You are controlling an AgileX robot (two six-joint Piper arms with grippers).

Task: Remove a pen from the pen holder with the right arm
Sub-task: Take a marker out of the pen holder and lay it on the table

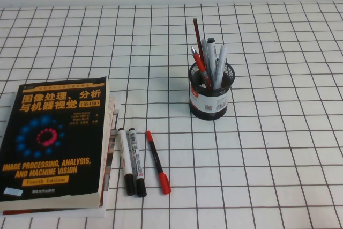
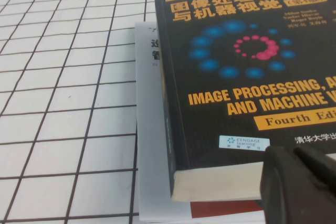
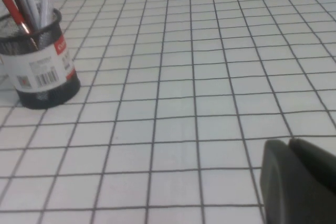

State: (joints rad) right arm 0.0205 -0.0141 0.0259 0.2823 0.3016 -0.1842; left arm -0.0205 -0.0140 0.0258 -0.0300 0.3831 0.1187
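Observation:
A black mesh pen holder (image 1: 210, 97) with a white label stands upright right of the table's middle. Several pens (image 1: 210, 57) stick out of it: red, grey and a dark pencil. The right wrist view shows the holder (image 3: 39, 72) far off across the gridded cloth. My right gripper (image 3: 290, 142) is shut and empty, low over bare cloth well away from the holder. My left gripper (image 2: 294, 150) is shut and empty, hovering at the near corner of a book (image 2: 247, 77). Neither arm appears in the high view.
A thick black book (image 1: 53, 138) lies on other books at the front left. Beside it lie two black-and-white markers (image 1: 131, 159) and a red pen (image 1: 158, 162). The checked cloth (image 1: 278, 148) covers the table.

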